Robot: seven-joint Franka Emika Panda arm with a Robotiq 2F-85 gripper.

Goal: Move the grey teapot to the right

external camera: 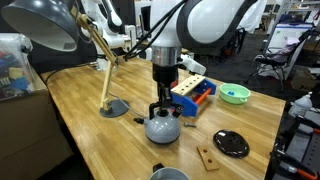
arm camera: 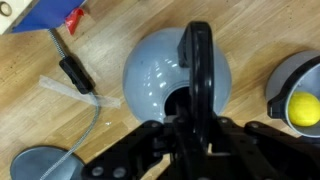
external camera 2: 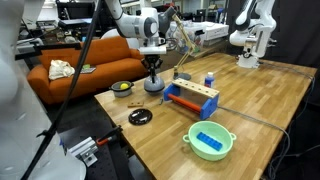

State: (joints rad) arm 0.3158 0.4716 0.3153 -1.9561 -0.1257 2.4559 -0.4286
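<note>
The grey teapot (external camera: 162, 129) is a squat rounded metal kettle with a dark arched handle. It sits on the wooden table (external camera: 90, 130) in both exterior views (external camera 2: 153, 86). My gripper (external camera: 162, 107) comes straight down over it (external camera 2: 152, 70). In the wrist view the teapot (arm camera: 150, 75) fills the centre. Its handle (arm camera: 199, 55) runs down between my fingers (arm camera: 190, 118), which look shut on it. I cannot tell if the teapot is lifted off the table.
A desk lamp with a grey dome shade (external camera: 45, 25) stands on its base (external camera: 113, 108) beside the teapot. Nearby are a blue and orange wooden rack (external camera: 190, 95), a black plate (external camera: 231, 143), a green bowl (external camera: 235, 94), a wooden block (external camera: 208, 157) and a bowl with a yellow ball (arm camera: 297, 100).
</note>
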